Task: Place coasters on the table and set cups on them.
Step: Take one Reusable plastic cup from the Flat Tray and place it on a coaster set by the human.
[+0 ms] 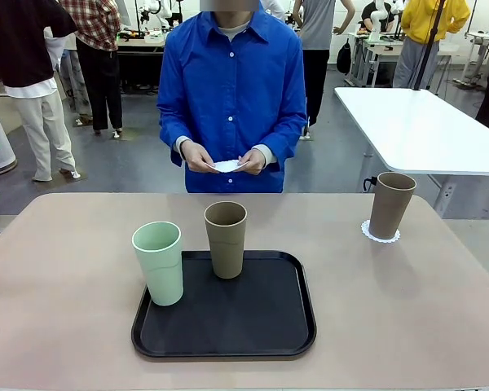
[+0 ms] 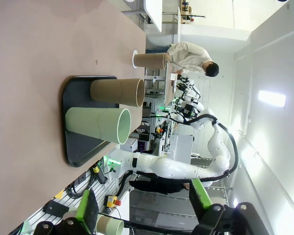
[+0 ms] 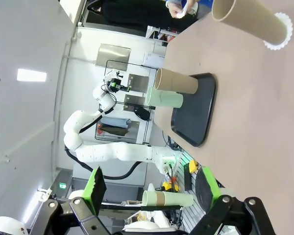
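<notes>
One taupe cup [image 1: 390, 204] stands on a lacy white coaster [image 1: 381, 234] on the beige table [image 1: 65, 277], far right. A second taupe cup [image 1: 226, 239] and a mint cup [image 1: 158, 262] stand upright on the black tray [image 1: 224, 305]. The person holds more white coasters [image 1: 226, 166] in both hands beyond the far edge. My left gripper [image 2: 143, 205] is open and holds nothing, well back from the mint cup [image 2: 98, 125] and tray [image 2: 71, 122]. My right gripper [image 3: 152, 191] is open too, far from the cup [image 3: 247, 19] on its coaster [image 3: 280, 34].
A white table [image 1: 424, 130] stands behind the beige one at the right. Bare tabletop lies left of the tray and between the tray and the right-hand cup. Other people stand in the background.
</notes>
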